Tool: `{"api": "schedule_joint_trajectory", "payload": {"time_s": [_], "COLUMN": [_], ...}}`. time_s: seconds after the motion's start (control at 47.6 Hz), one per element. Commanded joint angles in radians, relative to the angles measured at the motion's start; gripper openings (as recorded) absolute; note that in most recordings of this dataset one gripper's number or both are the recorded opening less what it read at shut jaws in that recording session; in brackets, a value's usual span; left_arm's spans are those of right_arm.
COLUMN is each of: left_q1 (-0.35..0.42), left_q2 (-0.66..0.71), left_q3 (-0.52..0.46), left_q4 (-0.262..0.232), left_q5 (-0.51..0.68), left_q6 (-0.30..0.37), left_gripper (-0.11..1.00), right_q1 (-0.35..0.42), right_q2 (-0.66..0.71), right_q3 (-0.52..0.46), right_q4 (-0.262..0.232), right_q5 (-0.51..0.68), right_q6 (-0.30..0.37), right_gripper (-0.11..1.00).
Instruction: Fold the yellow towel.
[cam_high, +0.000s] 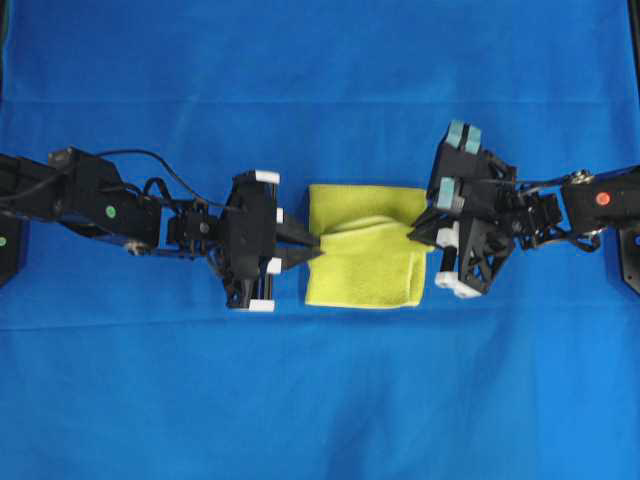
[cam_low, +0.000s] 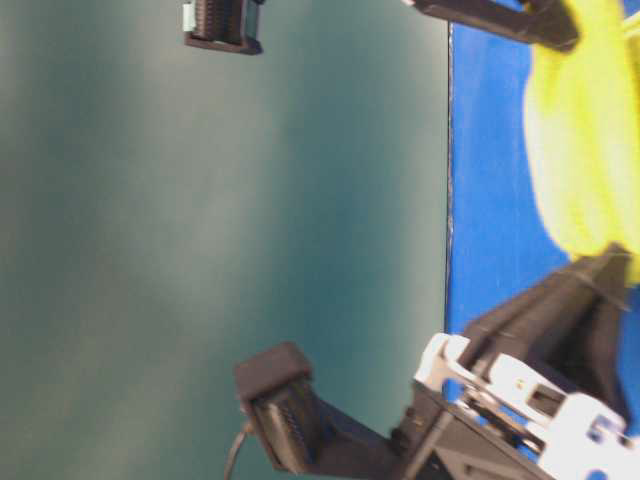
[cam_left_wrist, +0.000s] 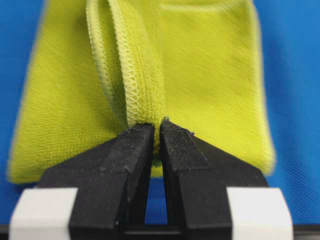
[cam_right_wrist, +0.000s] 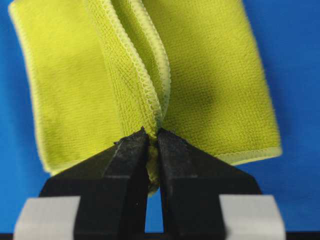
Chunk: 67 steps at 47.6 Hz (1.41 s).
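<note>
Towel (cam_high: 365, 250) mid-table (cam_high: 320, 400), btwn L gripper (cam_high: 312, 248) & R gripper (cam_high: 415, 232).

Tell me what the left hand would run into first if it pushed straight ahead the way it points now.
The yellow towel itself: the left hand is already shut on its edge. Beyond the cloth, the right hand faces it from the opposite side, though depth is unclear.

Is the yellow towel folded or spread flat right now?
Folded, not flat: the yellow towel lies doubled, hemmed edges gathered where each claw pinches it.
</note>
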Motion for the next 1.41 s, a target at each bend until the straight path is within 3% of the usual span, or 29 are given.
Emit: {"api": "schedule_joint_trajectory", "payload": {"time_s": [0.0, 0.126, 0.42, 0.483, 0.652, 0.715, 0.778, 0.967, 1.135, 1.387], "left_q1": [-0.018, -0.02, -0.017, -0.017, -0.028, -0.031, -0.031, -0.04, -0.054, -0.055], "left_q2": [-0.014, -0.012, -0.009, -0.011, -0.032, -0.052, -0.08, -0.209, -0.362, -0.586], "left_q3": [0.002, -0.005, -0.018, -0.018, -0.009, -0.003, 0.003, 0.037, 0.08, 0.184], "left_q4": [-0.002, -0.002, -0.002, -0.002, -0.002, -0.002, -0.002, -0.002, -0.002, -0.002], "left_q5": [-0.006, -0.008, -0.008, -0.005, 0.006, 0.02, 0.043, 0.124, 0.166, 0.167], "left_q6": [-0.015, -0.046, -0.044, -0.046, -0.049, -0.048, -0.046, -0.046, -0.038, -0.037], "left_gripper": [0.04, 0.04, 0.04, 0.06, 0.53, 0.7, 0.81, 0.69, 0.69, 0.68], "right_q1": [0.018, 0.025, 0.026, 0.032, 0.067, 0.086, 0.11, 0.196, 0.222, 0.207], "right_q2": [0.011, 0.037, 0.055, 0.058, 0.048, 0.032, 0.012, -0.081, -0.173, -0.348], "right_q3": [-0.017, -0.025, -0.048, -0.052, -0.067, -0.08, -0.094, -0.146, -0.161, -0.087], "right_q4": [0.005, 0.005, 0.006, 0.005, 0.005, 0.005, 0.005, 0.005, -0.008, -0.129], "right_q5": [-0.005, -0.021, -0.031, -0.031, -0.015, 0.003, 0.028, 0.161, 0.296, 0.319], "right_q6": [0.012, 0.028, 0.029, 0.029, 0.029, 0.029, 0.031, 0.031, 0.031, 0.031], "right_gripper": [0.05, 0.05, 0.06, 0.15, 0.62, 0.62, 0.58, 0.57, 0.57, 0.57]}}
